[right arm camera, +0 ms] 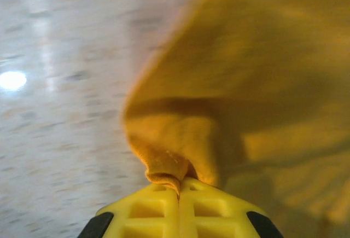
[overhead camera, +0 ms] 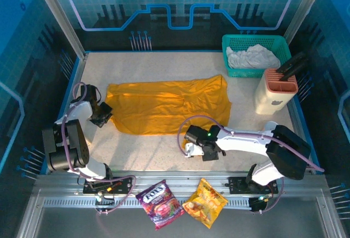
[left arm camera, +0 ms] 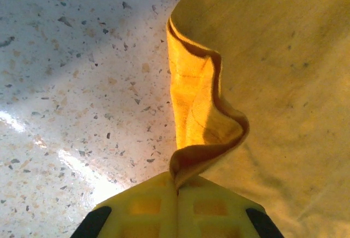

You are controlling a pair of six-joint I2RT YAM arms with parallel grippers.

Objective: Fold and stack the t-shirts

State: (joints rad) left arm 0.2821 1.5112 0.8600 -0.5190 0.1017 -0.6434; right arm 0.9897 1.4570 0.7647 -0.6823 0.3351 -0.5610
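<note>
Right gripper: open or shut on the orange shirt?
Shut on the shirt. In the right wrist view the right gripper has its jaws together, with a bunched shirt edge pinched between them.

You have bare table [overhead camera: 164,65] along the far side, beyond the orange t-shirt [overhead camera: 169,104], and another open strip on the near side, left of centre. The shirt spreads low across the middle. In the far right corner stands the green basket [overhead camera: 246,72], with the salmon-and-cream holder [overhead camera: 270,101] just in front of it; the gap between holder and shirt is narrow. The right arm [overhead camera: 246,139] lies across the near right. A purple snack packet [overhead camera: 159,204] and an orange snack packet [overhead camera: 205,202] lie on the front rail [overhead camera: 65,191], off the table.
</note>
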